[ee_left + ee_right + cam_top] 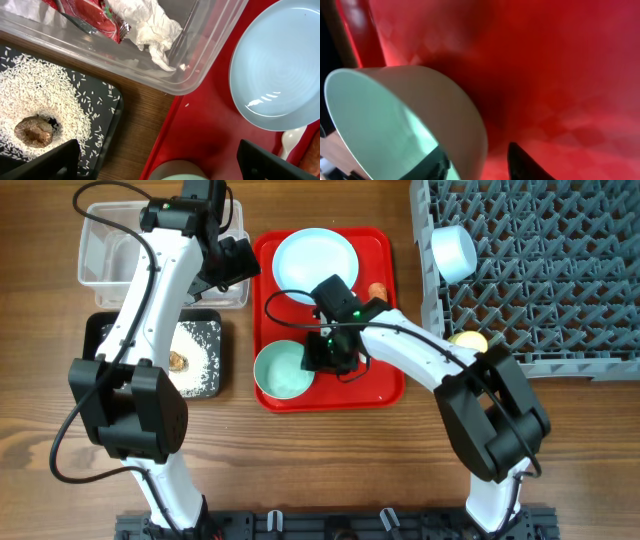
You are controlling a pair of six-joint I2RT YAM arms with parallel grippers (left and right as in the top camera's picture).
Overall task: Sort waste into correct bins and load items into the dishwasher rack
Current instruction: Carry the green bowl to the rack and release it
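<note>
Glossy round bowl (395, 125), right gripper (479, 164) astride its rim (grip unclear); left gripper (160, 162) spread

The overhead camera looks straight down on the whole surface (330, 470), high enough to take in the dishwasher rack (560, 290). My left wrist camera faces down, fairly near, over the clear tub (210, 60), black tray (107, 150) and plate (280, 65). My right wrist camera sits tilted, very close to a bowl (440, 105). All three share the red tray (375, 250).

The brown wooden table (330, 470) lies evenly lit, a black rail (330, 525) along its near edge.
</note>
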